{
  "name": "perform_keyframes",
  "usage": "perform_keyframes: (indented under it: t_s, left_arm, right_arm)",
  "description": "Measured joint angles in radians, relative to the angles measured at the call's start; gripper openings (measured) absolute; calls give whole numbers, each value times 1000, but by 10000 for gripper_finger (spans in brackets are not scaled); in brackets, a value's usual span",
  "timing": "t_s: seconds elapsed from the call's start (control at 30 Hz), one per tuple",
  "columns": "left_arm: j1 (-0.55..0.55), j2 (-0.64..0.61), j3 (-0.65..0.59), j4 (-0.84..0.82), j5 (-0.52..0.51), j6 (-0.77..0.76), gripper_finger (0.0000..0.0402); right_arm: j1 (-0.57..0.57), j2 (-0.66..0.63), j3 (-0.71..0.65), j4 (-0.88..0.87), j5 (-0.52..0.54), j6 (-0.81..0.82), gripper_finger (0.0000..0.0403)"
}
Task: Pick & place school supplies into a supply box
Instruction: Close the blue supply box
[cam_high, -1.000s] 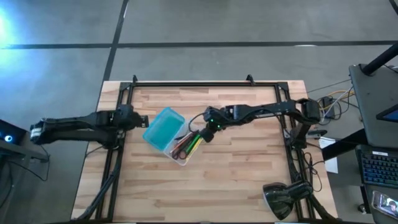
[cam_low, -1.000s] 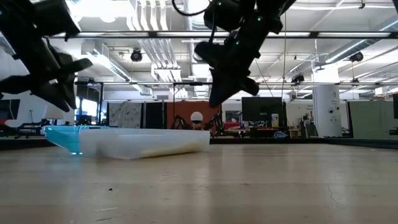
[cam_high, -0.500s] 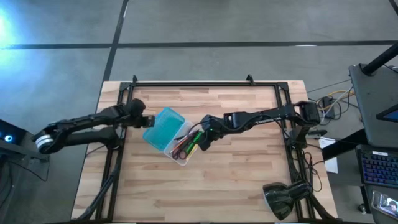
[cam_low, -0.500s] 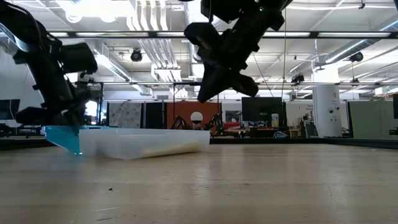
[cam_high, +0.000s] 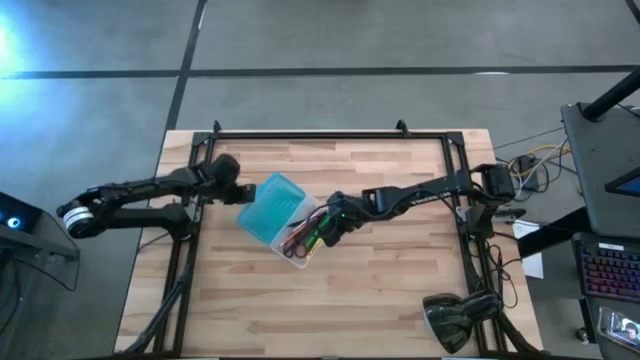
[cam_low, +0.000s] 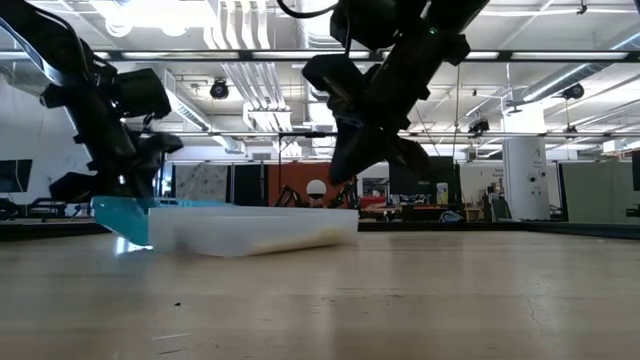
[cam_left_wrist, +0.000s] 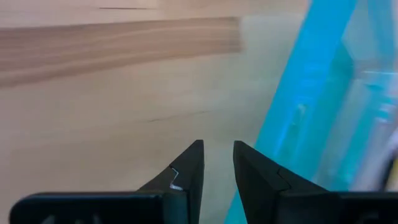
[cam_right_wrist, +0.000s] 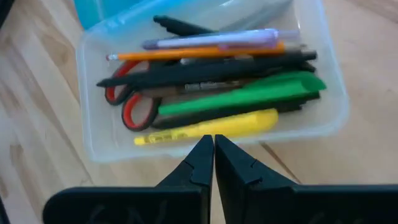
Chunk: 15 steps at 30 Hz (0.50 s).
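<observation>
text: none legible | labels: none | print on dark pen (cam_right_wrist: 205, 86): unreadable

Left tool (cam_left_wrist: 217, 163) ajar, right tool (cam_right_wrist: 213, 155) closed

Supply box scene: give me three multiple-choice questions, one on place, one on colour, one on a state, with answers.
1. Where are the red-handled scissors?
A. in the tray
B. on the bare table
C. held by an end effector

2. What colour is the supply box's lid?
A. orange
B. turquoise
C. black

3. How do the right end effector's fingers stand?
A. wide apart
B. shut on the green marker
C. shut, holding nothing

Answers: 1 A, they lie among the pens in the tray; 2 B, the high view shows turquoise; 3 C, its fingertips meet just outside the tray.
</observation>
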Motion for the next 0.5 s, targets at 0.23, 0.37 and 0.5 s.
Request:
perform_keyframes:
  t_s: [0.23,0.37,0.5]
  left_arm:
    - [-2,-2,48,53,133,21,71]
    - [0,-11,55,40,61,38,71]
    - [-2,4,54,-24,-48,79,71]
  right_arm:
    - [-2,0,-46,59,9,28,8]
    - [10,0,-54,60,15,27,8]
    - [24,0,-62,58,20,40,8]
